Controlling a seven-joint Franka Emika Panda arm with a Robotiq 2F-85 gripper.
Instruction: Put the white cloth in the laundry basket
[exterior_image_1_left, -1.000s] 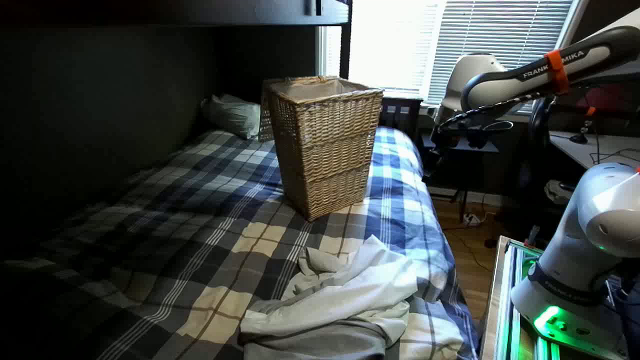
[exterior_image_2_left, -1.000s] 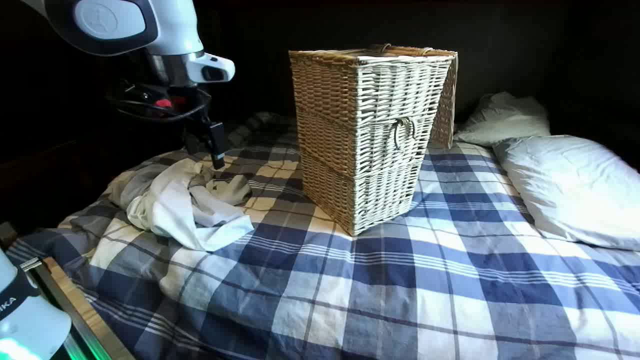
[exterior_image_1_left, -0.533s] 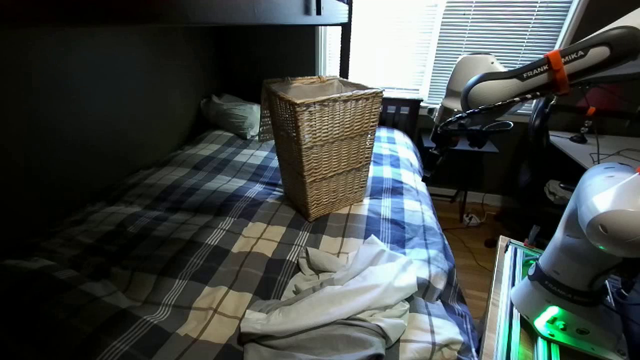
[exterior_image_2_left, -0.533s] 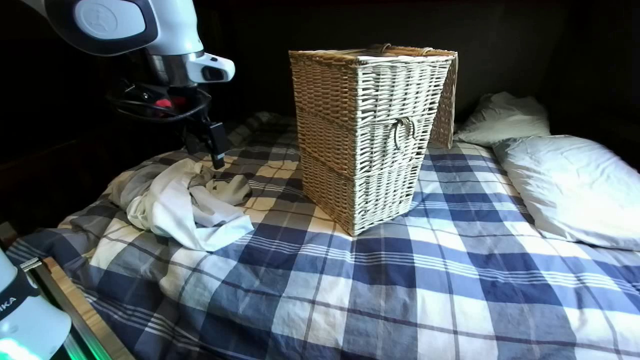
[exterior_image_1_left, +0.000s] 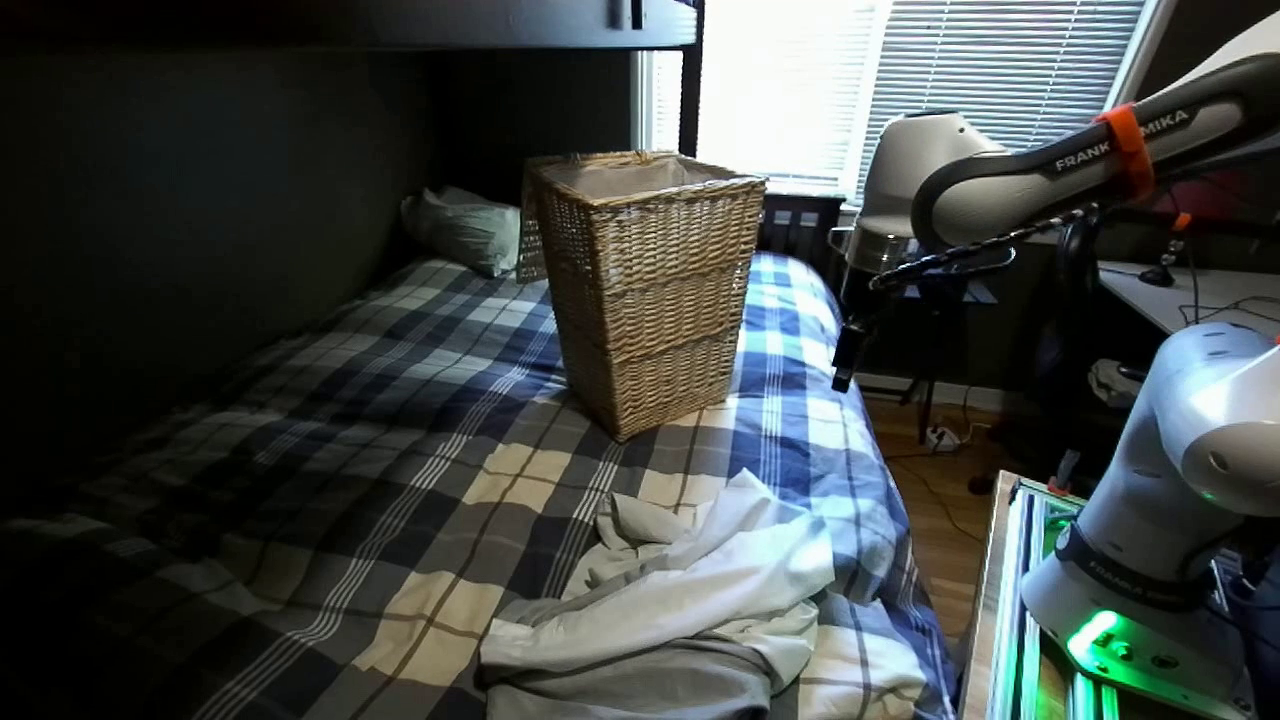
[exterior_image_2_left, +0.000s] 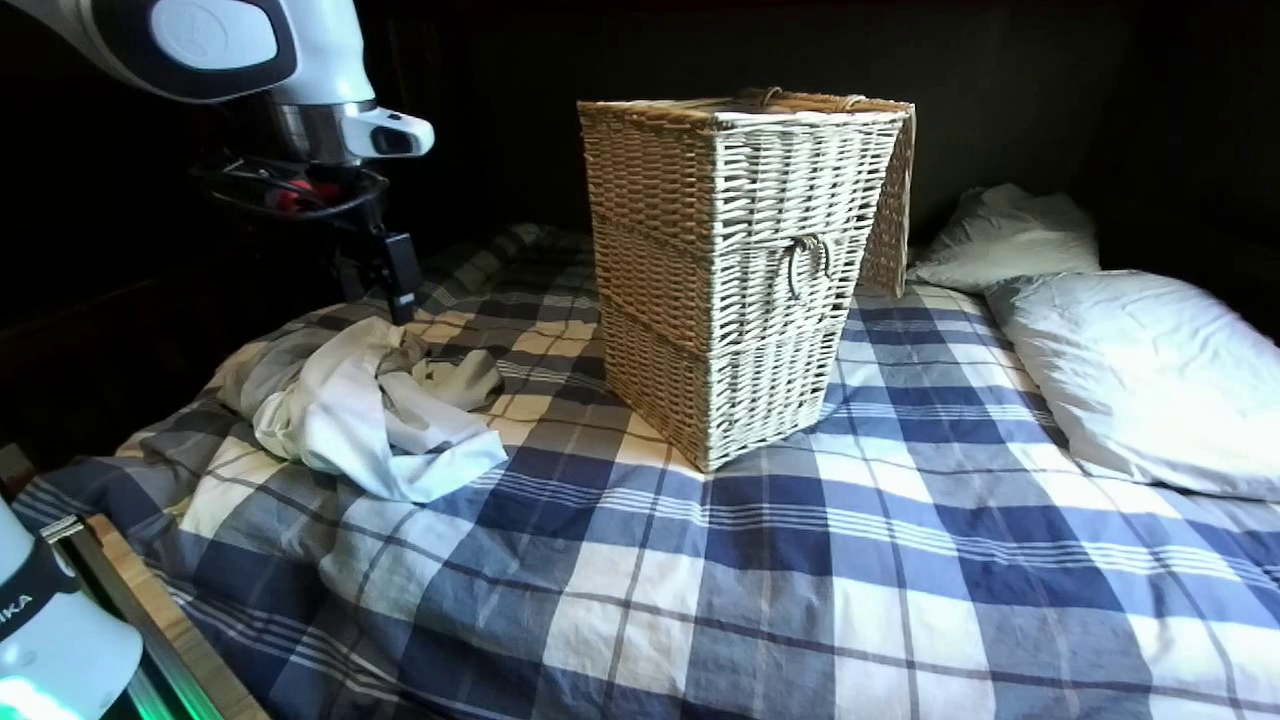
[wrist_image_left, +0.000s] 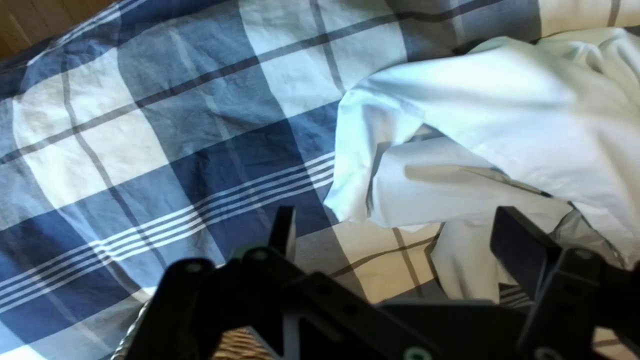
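Note:
The white cloth lies crumpled on the bed, in both exterior views (exterior_image_1_left: 680, 600) (exterior_image_2_left: 350, 410) and at the right of the wrist view (wrist_image_left: 500, 110). The wicker laundry basket stands upright on the bed with its top open and its lid hanging down the far side (exterior_image_1_left: 670, 300) (exterior_image_2_left: 700, 280). A bit of the basket shows at the bottom of the wrist view (wrist_image_left: 241, 345). My gripper (wrist_image_left: 395, 222) is open and empty, with bedspread and part of the cloth seen beyond its fingers. In an exterior view the gripper (exterior_image_2_left: 378, 295) hangs above the cloth, apart from it.
The plaid bedspread (exterior_image_2_left: 900, 600) covers the bed. Pillows (exterior_image_2_left: 1150, 380) lie behind the basket. An upper bunk (exterior_image_1_left: 350, 25) overhangs the bed. The robot base (exterior_image_1_left: 1130, 610) stands beside the bed edge. A chair (exterior_image_1_left: 905, 170) and desk (exterior_image_1_left: 1200, 300) are by the window.
The arm has moved slightly: the gripper has shifted left and a little up in the exterior view where it hangs over the cloth. Cloth and basket have not moved.

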